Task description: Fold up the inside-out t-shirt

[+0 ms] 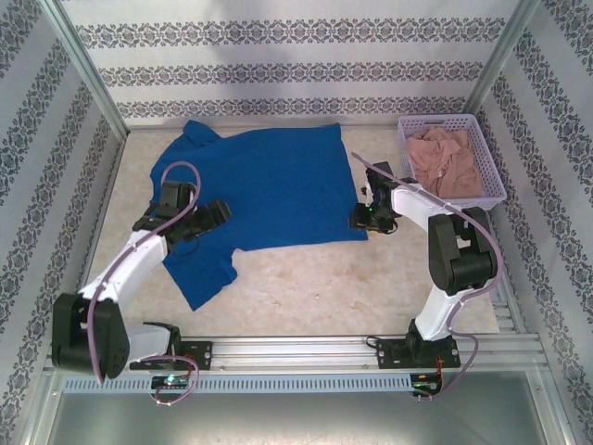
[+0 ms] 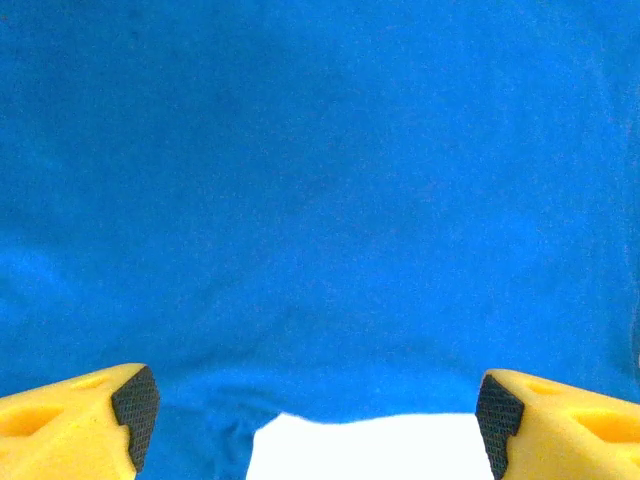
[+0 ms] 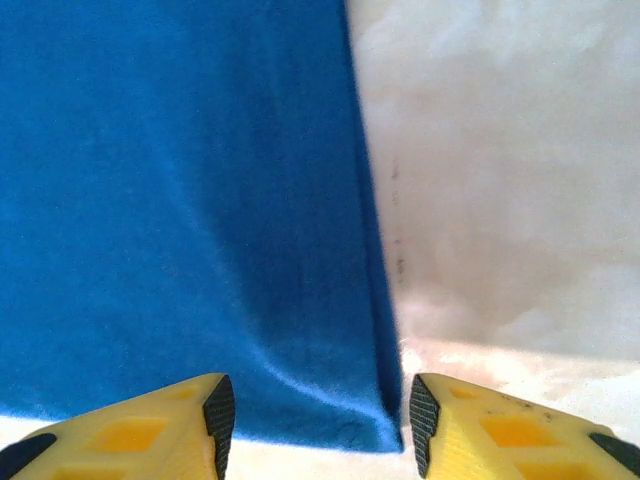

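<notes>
We see L jaws wide open, empty, over t-shirt [image 1: 278, 185]; R jaws half-open astride its corner, gripping nothing.

The t-shirt [image 1: 269, 185] is a soft, matt blue knit, a bit fuzzy up close, on a table [image 1: 315, 278] with a smooth pale marbled top, probably matt, though the glare in the wrist views makes that hard to call. The left gripper [image 2: 316, 408] and right gripper [image 3: 321, 410] have matt yellow plastic fingers with black, finely cross-hatched pads [image 2: 135, 405]. The basket [image 1: 487, 158] is lilac plastic lattice holding crumpled pinkish cloth [image 1: 443, 158], and the rail [image 1: 306, 350] at the near edge is bare silvery metal.
</notes>
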